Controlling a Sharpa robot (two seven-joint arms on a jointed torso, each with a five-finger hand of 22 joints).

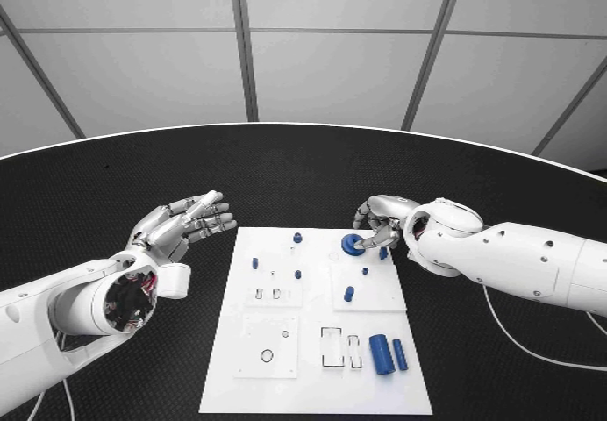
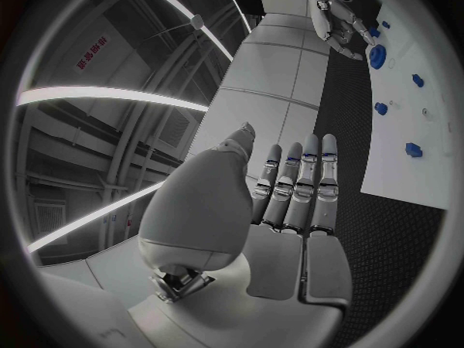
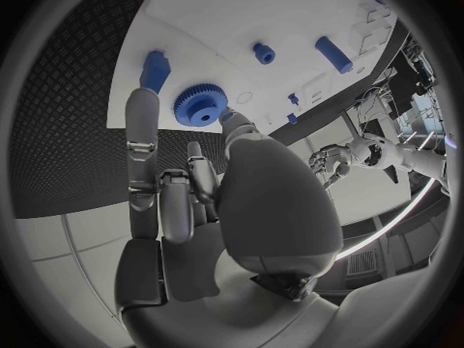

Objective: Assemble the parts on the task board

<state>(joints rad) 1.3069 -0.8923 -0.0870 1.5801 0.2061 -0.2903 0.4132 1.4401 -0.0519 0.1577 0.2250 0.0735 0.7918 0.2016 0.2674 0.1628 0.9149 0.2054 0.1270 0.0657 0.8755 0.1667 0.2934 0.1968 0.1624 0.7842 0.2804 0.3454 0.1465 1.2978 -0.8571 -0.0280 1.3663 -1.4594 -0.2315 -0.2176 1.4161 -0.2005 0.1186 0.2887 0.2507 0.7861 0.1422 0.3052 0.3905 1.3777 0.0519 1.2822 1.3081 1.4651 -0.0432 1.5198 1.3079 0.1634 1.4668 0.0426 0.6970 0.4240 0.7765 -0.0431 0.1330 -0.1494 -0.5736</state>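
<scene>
The white task board (image 1: 317,386) lies in the middle of the black table. My right hand (image 1: 380,224) is over the board's far right corner and has its thumb at a blue gear (image 1: 353,246), not yet pinching it. In the right wrist view the gear (image 3: 200,105) sits on the board (image 3: 281,15), with the thumb's tip against its rim. My left hand (image 1: 183,224) hovers left of the board, fingers spread, holding nothing. The left wrist view shows that hand (image 2: 290,201) flat and empty, with the right hand (image 2: 339,15) and the gear (image 2: 377,56) beyond it.
Small blue pegs (image 1: 298,237) stand about the board's far half. Two blue cylinders (image 1: 380,353) lie side by side at its near right. Square inset plates (image 1: 269,348) with holes and slots sit on the board. Black table surrounds it on all sides.
</scene>
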